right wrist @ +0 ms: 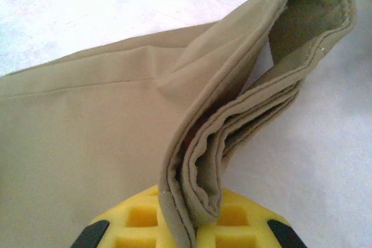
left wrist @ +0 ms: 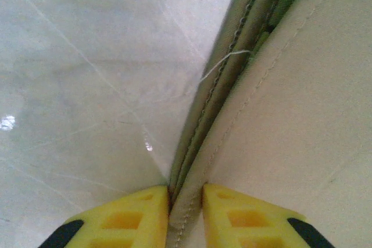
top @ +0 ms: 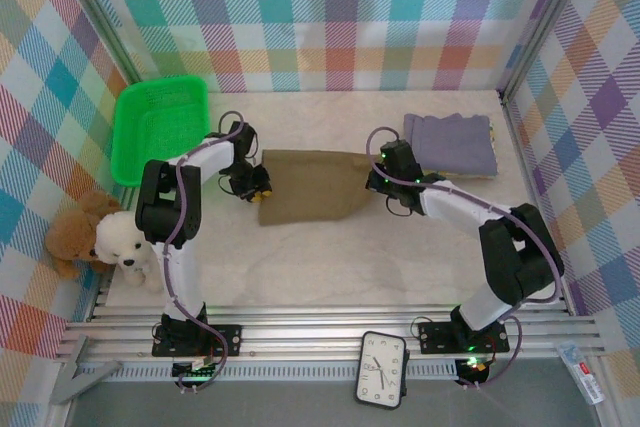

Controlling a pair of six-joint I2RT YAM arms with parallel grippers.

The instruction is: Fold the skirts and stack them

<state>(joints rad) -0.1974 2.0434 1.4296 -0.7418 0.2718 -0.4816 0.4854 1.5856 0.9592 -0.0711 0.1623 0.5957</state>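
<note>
A grey skirt (top: 450, 144) lies folded at the back right of the table (top: 330, 267), while the khaki skirt (top: 310, 187) sits mid-table already folded in half once, the left pincer (top: 255, 185) nipping its left hem and the right pincer (top: 378, 182) clamped on its bunched right edge, so I'd say this fold is only starting.

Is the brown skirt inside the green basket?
No, the olive skirt lies on the table, to the right of the green basket.

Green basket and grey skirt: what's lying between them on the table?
The olive skirt, pinched by the left hand and right hand, in the top view.
</note>
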